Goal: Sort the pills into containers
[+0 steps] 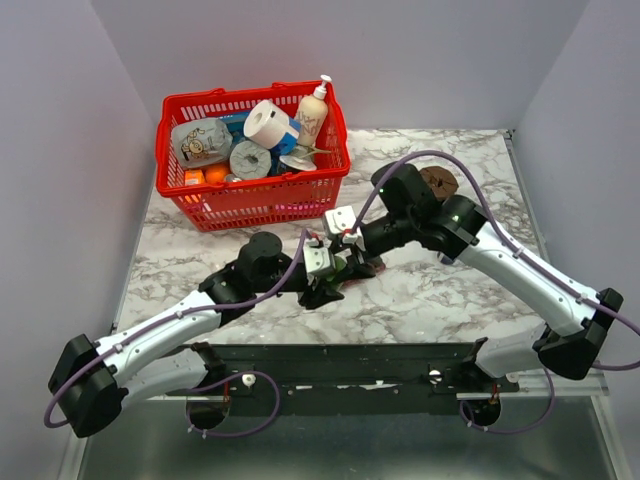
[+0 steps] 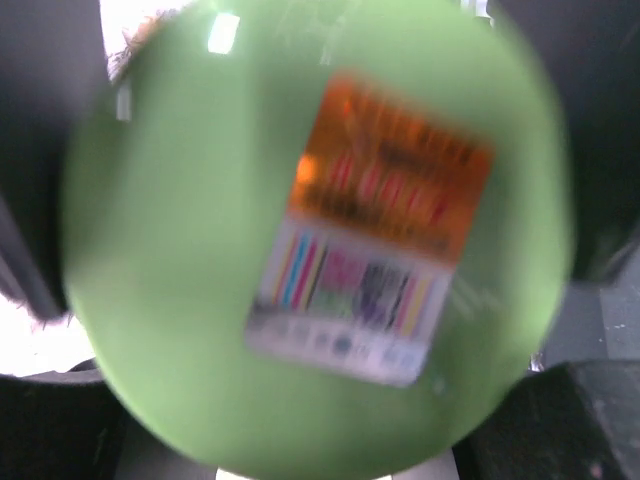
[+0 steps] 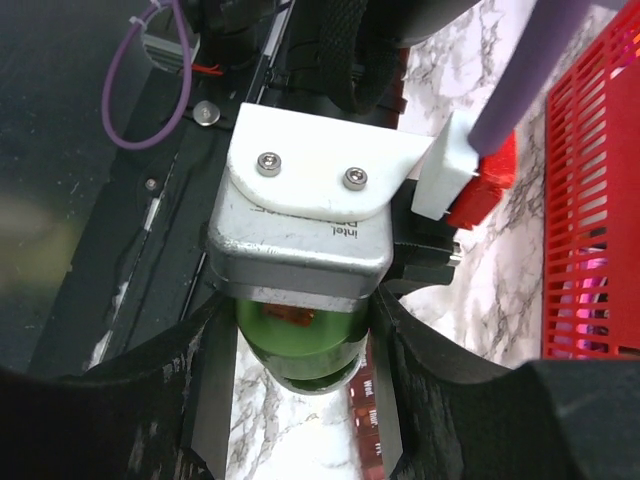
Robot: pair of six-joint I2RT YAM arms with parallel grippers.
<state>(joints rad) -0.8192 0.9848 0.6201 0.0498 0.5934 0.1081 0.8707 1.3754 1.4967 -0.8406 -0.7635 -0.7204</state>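
The left gripper clenches a green bottle. The right gripper straddles the bottle, its grip unclear. The pill organizer lies just beneath.

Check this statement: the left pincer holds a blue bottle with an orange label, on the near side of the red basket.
One detail is wrong: the bottle in the left pincer is green, not blue. The left wrist view shows it up close. The rest stands: it has an orange label, and it is held on the near side of the red basket.
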